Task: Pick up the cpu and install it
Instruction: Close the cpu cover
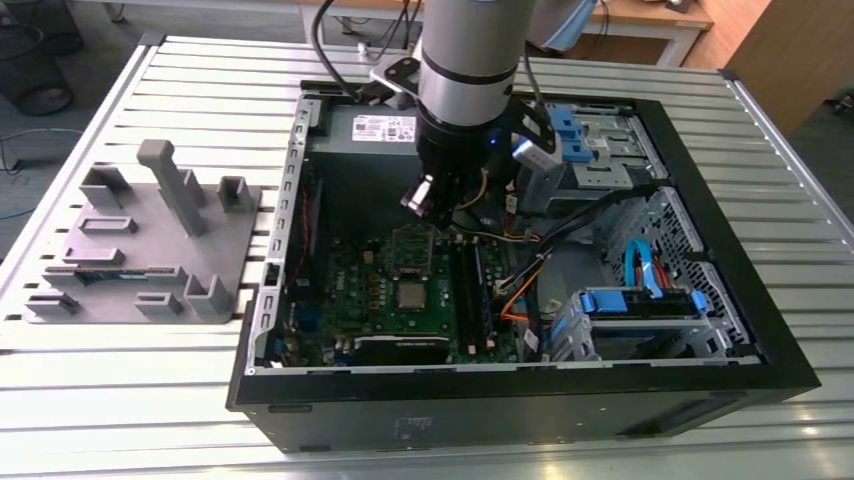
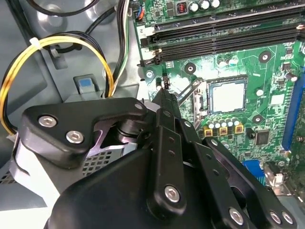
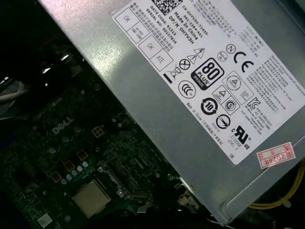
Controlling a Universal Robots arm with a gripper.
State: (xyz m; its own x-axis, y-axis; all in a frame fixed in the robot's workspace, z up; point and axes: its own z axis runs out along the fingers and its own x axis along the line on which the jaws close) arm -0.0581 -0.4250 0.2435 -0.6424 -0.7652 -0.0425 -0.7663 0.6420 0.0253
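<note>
The cpu [image 1: 411, 293] lies flat in the socket of the green motherboard [image 1: 358, 290] inside the open computer case, silver top up. In the second wrist view the cpu [image 2: 228, 95] sits within its socket frame, with a thin metal lever [image 2: 188, 89] angled beside it. The first wrist view has the cpu [image 3: 90, 198] low on the dark board. My gripper [image 1: 445, 205] hangs above the board's far part, apart from the chip. Its black fingers [image 2: 164, 102] meet at a narrow tip [image 2: 164, 88], shut on nothing.
A grey block-studded tray [image 1: 147, 250] lies on the slatted table at the exterior view's left. The power supply [image 1: 380, 128] [image 3: 190, 95] lines the case's far wall. Blue drive carriers [image 1: 641, 300], orange and yellow cables [image 2: 57, 43] and memory slots [image 2: 224, 38] crowd the case.
</note>
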